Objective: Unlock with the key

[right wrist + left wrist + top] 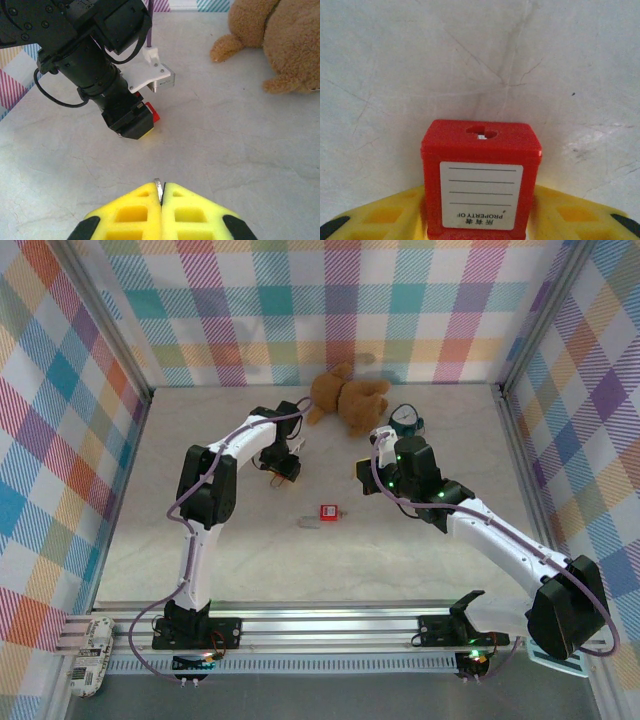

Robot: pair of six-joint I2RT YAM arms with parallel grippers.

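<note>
A red padlock with a white "PROPERTY OF" label sits between the yellow fingers of my left gripper, which is closing on it just above the table. Its keyhole is in view of the wrist camera. In the right wrist view, my right gripper is shut on the key, a thin silvery sliver poking out between the pads. That gripper points at the left gripper and the red padlock across a stretch of bare table. From above, the left gripper points straight down and the right gripper points towards it.
A second red padlock lies on the table nearer the bases, with a small grey piece beside it. A brown teddy bear and a dark teal object lie at the back. Plaid walls enclose the table.
</note>
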